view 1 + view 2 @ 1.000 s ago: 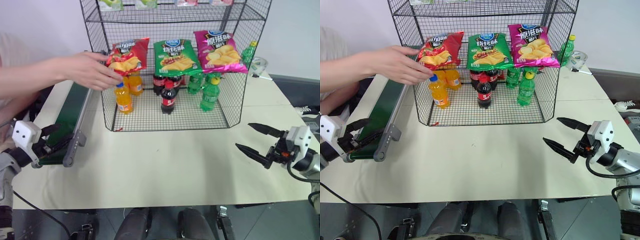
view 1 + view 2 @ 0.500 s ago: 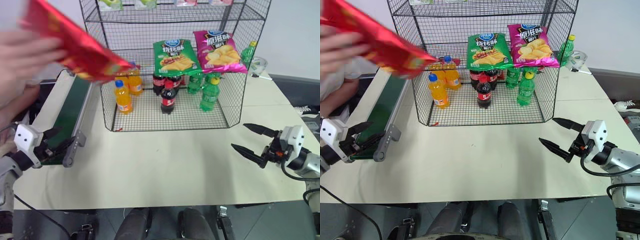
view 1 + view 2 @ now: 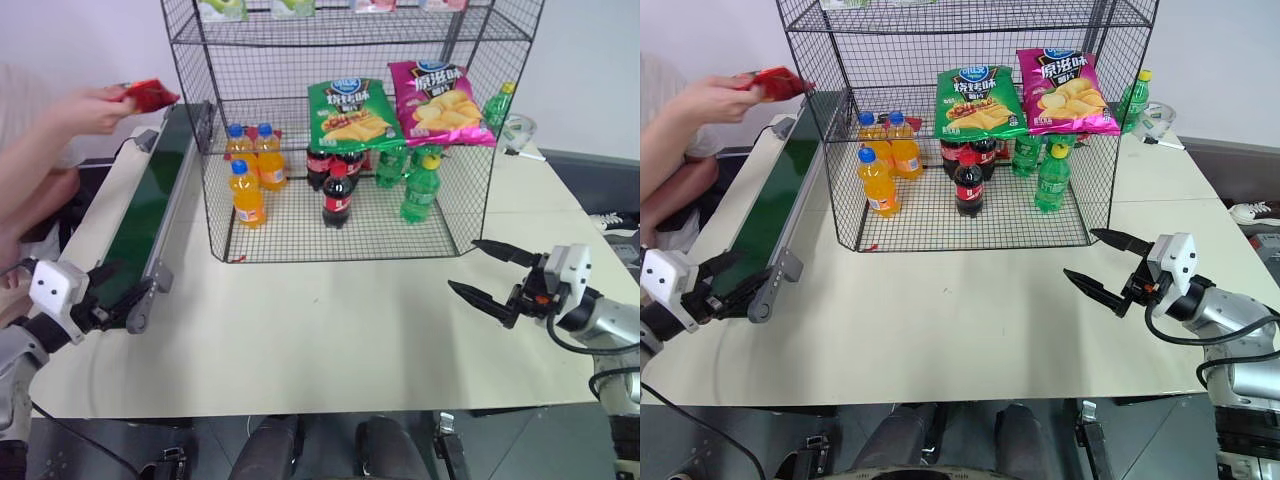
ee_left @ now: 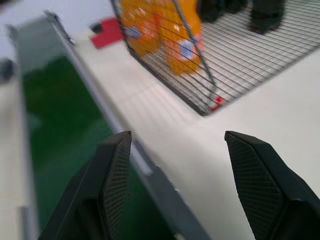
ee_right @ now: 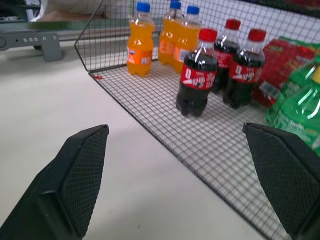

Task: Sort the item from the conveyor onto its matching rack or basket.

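The red crisp bag (image 3: 775,80) is not on the belt yet. A person's hand (image 3: 715,98) holds it by one end above the far end of the conveyor (image 3: 765,215), just beside the rack's left corner; it looks crumpled in that grip, and from here I cannot make out its logo. The placement reads as a feed: the bag is being brought to the belt's start so it can travel towards the robot.

The rack (image 3: 350,130) stands well behind the table's bare front. On its middle tier the green bag (image 3: 350,112) and the pink bag (image 3: 438,100) lean side by side, with an open space to their left above the orange bottles (image 3: 247,195). That gap is most likely where the red bag belongs.

The left gripper (image 3: 110,292) waits at the near end of the conveyor, fingers spread apart and holding nothing, positioned to meet whatever arrives. The right gripper (image 3: 1108,272) hovers over the bare table (image 3: 960,320) in front of the rack, fingers likewise wide and empty, well apart from the bag.
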Robot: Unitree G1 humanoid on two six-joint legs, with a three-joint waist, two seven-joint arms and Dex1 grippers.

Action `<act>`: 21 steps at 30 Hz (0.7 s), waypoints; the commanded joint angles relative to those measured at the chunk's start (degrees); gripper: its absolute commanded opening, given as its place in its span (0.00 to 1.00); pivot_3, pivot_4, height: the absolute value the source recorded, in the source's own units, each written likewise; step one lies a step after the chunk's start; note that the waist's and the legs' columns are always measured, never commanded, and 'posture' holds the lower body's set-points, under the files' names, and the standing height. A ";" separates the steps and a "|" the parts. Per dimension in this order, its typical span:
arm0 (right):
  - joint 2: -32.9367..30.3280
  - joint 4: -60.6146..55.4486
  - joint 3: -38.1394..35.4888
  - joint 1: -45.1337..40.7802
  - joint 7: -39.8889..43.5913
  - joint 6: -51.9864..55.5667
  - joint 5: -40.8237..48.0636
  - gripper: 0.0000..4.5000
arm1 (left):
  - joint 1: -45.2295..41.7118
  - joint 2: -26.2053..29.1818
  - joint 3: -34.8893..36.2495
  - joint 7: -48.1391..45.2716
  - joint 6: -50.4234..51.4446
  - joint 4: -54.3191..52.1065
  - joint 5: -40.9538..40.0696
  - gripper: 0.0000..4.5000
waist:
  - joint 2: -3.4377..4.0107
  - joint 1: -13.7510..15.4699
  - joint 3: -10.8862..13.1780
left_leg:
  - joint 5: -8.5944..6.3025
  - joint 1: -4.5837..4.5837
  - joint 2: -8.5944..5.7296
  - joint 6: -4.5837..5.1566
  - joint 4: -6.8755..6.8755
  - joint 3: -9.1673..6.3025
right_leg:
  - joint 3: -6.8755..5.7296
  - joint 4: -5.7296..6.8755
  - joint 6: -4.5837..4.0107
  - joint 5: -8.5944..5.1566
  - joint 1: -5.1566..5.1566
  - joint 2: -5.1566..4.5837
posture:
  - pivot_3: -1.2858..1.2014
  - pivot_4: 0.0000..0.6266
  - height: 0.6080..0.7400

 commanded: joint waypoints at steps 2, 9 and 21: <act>1.04 -3.19 1.17 -0.83 -0.73 0.47 0.40 1.00 | -0.92 0.84 2.28 3.59 -5.13 1.27 3.29 0.69 | 0.00 -0.06 0.00 | 0.00 0.00 0.00 0.00 0.00 0.01 | 0.00 -0.01 0.01 0.00 0.01 0.00 | 0.52 0.24 1.00; 3.06 -8.08 3.60 -1.20 -2.44 3.56 2.10 1.00 | 2.45 -0.22 2.68 7.98 -10.95 0.40 7.56 0.69 | 0.00 -0.19 0.00 | 0.00 0.00 0.00 0.00 -0.09 0.01 | 0.02 0.00 0.01 0.01 0.00 0.00 | 0.52 0.24 1.00; 6.94 -17.88 9.86 -1.16 -4.40 11.33 5.36 1.00 | 12.44 2.40 5.70 25.97 -32.56 3.66 27.92 0.69 | -0.01 -0.10 0.00 | -0.01 0.00 -0.01 0.00 -0.18 0.07 | 0.06 -0.08 0.01 0.00 -0.09 -0.03 | 0.52 0.24 1.00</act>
